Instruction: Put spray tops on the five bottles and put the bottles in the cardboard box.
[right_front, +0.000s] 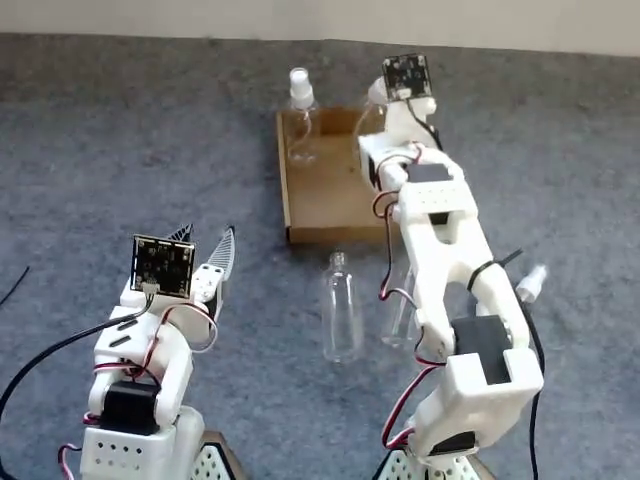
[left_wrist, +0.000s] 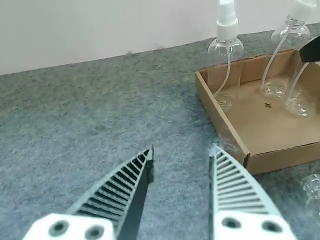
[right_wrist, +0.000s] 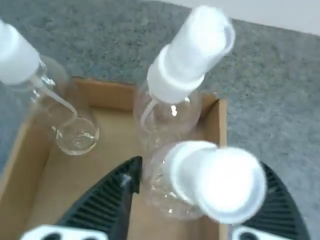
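The left gripper hangs toward the table's near-left corner, jaws apart and empty. An uncapped clear plastic bottle lies on the grey felt table just before the shallow brown cardboard box. A second bottle lies beside it, partly behind the right arm, and a loose white spray top lies further right. Inside the box, the right gripper is open around a capped clear bottle near the right wall. Two more capped bottles stand in its far corners.
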